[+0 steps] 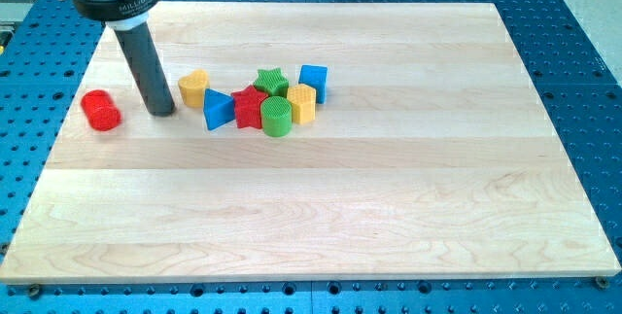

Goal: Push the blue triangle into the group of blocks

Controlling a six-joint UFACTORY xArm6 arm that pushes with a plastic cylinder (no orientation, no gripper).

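Camera view: on the wooden table (321,207), my tip (161,112) rests in the upper left part of the board, between a red cylinder (99,110) at the view's left and a yellow heart (193,88) just to its right. The arm carries no claw, only the dark rod. The blue triangle (218,109) lies near the tip on its right, just below the yellow heart and touching a red star (250,106) at the cluster's left edge. Packed beside the star are a green star (271,83), a green cylinder (277,117), a yellow block (301,103) and a blue cube (313,82).
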